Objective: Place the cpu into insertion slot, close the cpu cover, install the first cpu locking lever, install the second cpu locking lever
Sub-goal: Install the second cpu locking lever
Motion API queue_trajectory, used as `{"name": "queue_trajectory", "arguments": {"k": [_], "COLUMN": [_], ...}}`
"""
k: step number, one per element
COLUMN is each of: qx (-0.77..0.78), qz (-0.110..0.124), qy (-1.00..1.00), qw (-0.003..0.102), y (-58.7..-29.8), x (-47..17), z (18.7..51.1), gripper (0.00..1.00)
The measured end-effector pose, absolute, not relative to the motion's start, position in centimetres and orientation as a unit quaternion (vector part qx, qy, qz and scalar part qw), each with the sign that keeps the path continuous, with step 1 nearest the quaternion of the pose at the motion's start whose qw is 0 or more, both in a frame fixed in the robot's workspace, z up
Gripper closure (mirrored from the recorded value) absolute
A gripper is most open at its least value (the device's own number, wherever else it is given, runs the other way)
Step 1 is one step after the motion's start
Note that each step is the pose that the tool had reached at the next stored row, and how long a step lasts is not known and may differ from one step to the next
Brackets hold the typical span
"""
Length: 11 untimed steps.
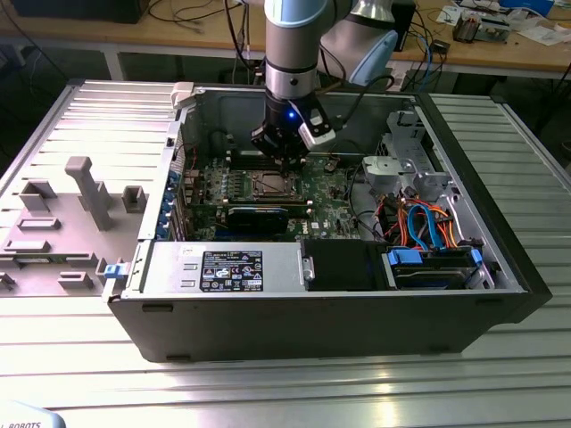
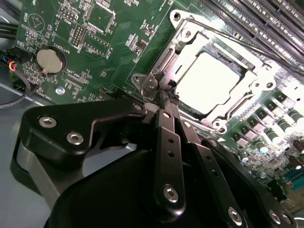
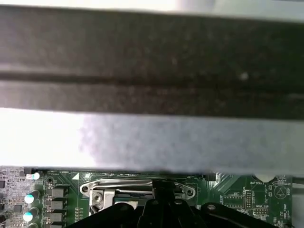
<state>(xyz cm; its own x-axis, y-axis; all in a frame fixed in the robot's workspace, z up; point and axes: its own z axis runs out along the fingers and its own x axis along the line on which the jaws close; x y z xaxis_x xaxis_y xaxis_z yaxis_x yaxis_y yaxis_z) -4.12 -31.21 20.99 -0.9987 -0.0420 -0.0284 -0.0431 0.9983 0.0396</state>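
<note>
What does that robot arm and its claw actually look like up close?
The arm is a thick silver-grey tube with pale blue joint caps. Near its wrist a small blue light glows. The gripper is matte black, built from flat linked bars fastened with shiny round screws, narrowing to slim fingertips.

Silver-blue arm (image 1: 290, 36), black screwed tool (image 2: 164, 102)

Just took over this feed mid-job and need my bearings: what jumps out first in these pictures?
The gripper, jaws drawn together, sits at the edge of the insertion slot on the green motherboard. In the second wrist view the cpu gleams bright inside the slot, with the cpu cover framing it. In the exterior view the arm reaches down into the open computer case on the ribbed metal table.
</note>
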Motion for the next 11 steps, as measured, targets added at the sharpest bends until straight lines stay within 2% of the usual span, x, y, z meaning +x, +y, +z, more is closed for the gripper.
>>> {"name": "queue_trajectory", "arguments": {"k": [5, 11], "qx": [-0.021, -0.021], "qz": [0.019, 0.018], "qy": [1.0, 1.0], "qw": [0.014, 0.014], "y": [-31.2, -31.6], "x": [-4.1, -4.1], "z": [23.0, 23.0], "gripper": [0.89, 0.89]}}
